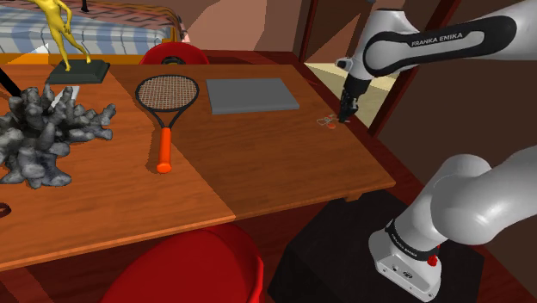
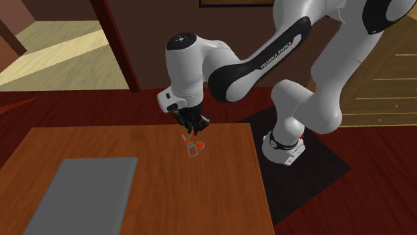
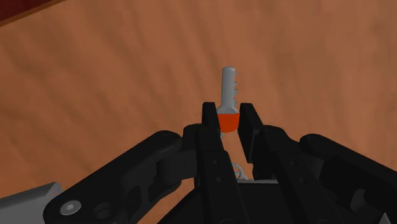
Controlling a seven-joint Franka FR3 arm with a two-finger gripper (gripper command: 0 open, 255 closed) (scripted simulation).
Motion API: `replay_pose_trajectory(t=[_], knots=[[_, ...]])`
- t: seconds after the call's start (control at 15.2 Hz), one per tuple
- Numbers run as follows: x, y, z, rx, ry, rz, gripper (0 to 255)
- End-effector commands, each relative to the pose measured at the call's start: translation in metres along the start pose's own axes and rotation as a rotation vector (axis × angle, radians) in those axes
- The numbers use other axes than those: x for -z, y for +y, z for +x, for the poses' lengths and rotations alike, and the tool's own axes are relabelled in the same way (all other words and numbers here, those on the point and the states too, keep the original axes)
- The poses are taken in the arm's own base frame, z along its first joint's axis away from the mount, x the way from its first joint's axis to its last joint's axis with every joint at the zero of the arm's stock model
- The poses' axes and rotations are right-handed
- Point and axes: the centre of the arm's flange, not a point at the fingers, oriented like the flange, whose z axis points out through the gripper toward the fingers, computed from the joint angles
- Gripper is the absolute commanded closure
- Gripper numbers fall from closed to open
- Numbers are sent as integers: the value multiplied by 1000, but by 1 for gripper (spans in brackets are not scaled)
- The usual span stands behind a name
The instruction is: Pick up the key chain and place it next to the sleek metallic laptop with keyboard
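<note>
On the wooden table (image 1: 284, 172), the flat grey laptop (image 1: 251, 95) lies to the shoulder view's left of my gripper (image 1: 347, 113) near the table's corner. The gripper is clamped on the key chain (image 3: 229, 86) by its orange head, with the blade pointing straight past the fingertips.

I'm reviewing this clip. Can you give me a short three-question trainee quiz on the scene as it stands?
1. True or false: the hand is shut on the key chain, clasping the key's orange head.
2. In the shoulder view, what lies on the table between the laptop and the grey coral-like sculpture? A) tennis racket B) mug C) book
3. Fill in: in the shoulder view, the key chain is to the laptop's ___.

Key: 1 true; 2 A; 3 right.
</note>
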Motion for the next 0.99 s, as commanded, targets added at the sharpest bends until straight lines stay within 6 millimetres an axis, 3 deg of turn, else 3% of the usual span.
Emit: replay_pose_trajectory(t=[0.0,0.66,0.92], knots=[[-1,25,8,0,-1,-2,255],[0,148,51,0,-1,-2,255],[-21,149,51,0,-1,-2,255]])
